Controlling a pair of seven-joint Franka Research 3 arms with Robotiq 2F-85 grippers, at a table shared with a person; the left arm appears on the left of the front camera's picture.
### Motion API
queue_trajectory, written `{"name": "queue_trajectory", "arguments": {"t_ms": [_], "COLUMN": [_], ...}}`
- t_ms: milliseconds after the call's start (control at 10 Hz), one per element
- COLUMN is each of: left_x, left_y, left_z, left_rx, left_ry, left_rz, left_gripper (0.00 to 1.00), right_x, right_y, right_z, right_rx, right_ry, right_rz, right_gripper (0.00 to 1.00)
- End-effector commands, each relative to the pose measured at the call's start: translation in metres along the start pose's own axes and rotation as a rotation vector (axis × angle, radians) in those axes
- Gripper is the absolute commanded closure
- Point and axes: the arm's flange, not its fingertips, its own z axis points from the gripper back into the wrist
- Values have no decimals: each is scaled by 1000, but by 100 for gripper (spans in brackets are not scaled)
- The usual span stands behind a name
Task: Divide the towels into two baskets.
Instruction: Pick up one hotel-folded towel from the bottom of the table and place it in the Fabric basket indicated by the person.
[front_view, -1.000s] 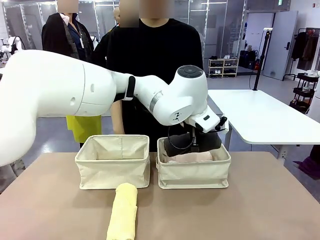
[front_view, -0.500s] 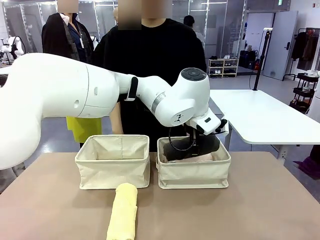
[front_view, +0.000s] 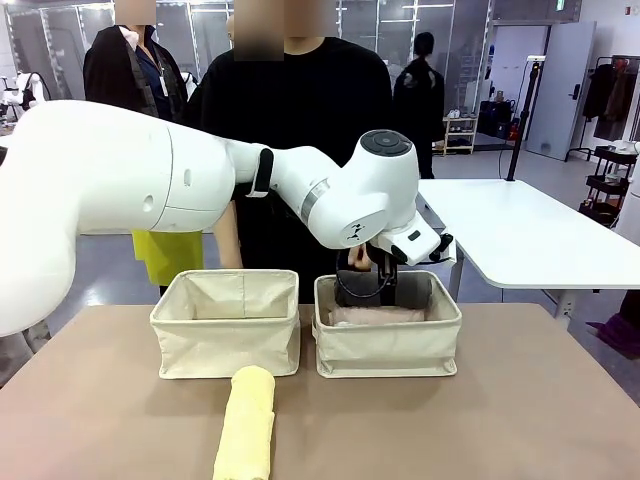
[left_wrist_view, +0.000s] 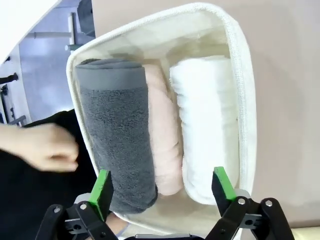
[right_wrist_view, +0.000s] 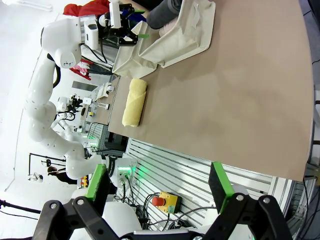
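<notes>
Drop-off step: left gripper (left_wrist_view: 162, 182) wide over grey towel (left_wrist_view: 117, 135) in centre-right basket (left_wrist_view: 241, 100); right gripper (right_wrist_view: 157, 182) wide too. Likely next for you: yellow towel (front_view: 247, 425), lower centre.

No readable text, labels, numbers, signs

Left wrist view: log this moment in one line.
left fingers: open over right basket | right basket: grey towel, pink towel, white towel | yellow towel: on table before left basket | right fingers: open
</notes>
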Motion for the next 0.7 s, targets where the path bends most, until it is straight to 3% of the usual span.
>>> {"name": "queue_trajectory", "arguments": {"t_ms": [0, 600], "left_x": [2, 2], "left_y": [-1, -1], "left_z": [-2, -2], "left_rx": [-3, -3], "left_ry": [-3, -3], "left_rz": [-3, -3], "left_gripper": [0, 0], "right_x": [-4, -4], "right_y": [2, 2], "right_z": [1, 1], "right_rx": [0, 0], "right_ry": [-14, -14], "right_rz": [16, 16], "right_gripper": [0, 0]}}
